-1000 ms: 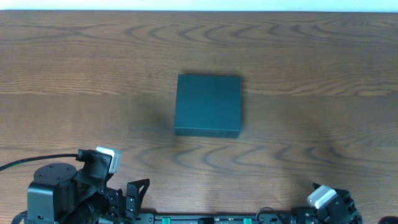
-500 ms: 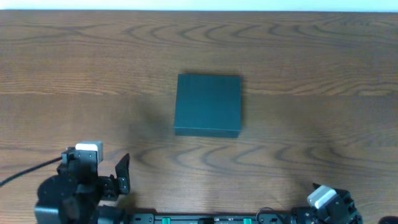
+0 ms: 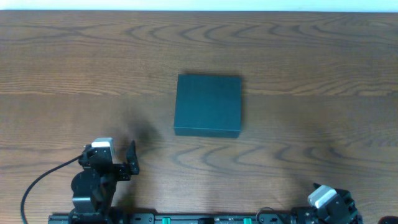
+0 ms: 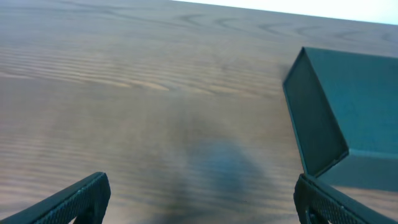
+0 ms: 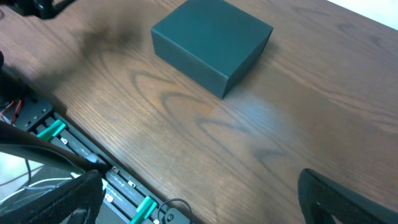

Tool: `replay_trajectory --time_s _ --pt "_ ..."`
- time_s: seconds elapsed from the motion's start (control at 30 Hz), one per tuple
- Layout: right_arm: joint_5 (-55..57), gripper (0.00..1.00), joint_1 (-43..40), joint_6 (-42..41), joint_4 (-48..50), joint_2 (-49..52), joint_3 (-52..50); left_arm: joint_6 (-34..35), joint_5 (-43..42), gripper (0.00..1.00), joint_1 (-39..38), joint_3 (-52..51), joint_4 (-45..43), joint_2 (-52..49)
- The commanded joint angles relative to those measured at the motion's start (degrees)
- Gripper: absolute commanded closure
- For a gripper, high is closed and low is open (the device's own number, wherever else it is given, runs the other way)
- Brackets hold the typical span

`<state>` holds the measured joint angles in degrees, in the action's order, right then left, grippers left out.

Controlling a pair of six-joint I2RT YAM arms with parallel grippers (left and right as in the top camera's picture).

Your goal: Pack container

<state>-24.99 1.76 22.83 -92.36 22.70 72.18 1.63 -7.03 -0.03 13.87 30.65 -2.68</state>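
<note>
The container is a dark, roughly square box lying shut on the wooden table, near its middle. In the left wrist view the container fills the upper right, its near corner just beyond my right fingertip. My left gripper hovers near the front left of the table, well short of the box and to its left; the left gripper is open over bare wood. From the right wrist the container lies far ahead. The right gripper is open with nothing in it, back at the front edge.
A black mounting rail with green clips runs along the table's front edge. A black cable loops from the left arm. The right arm's white wrist part and black gripper body show at the overhead view's bottom right. The table's far edge runs along the top.
The left arm has swung its open gripper out from the front rail onto the table, first leftwards and then forward towards the box. The right arm and the box have not moved.
</note>
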Motion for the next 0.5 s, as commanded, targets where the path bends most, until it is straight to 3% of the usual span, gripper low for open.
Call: replay_trajectory --time_s 0.0,0.47 --pt "-0.07 0.01 0.42 -0.72 -0.04 -0.24 -0.09 2.1 -2.78 0.05 0.35 -2.67 -1.42 1.97" --pt "-0.07 0.01 0.42 -0.72 -0.07 -0.24 -0.09 3.52 -3.32 0.05 -0.85 -6.45 -4.68 2.43"
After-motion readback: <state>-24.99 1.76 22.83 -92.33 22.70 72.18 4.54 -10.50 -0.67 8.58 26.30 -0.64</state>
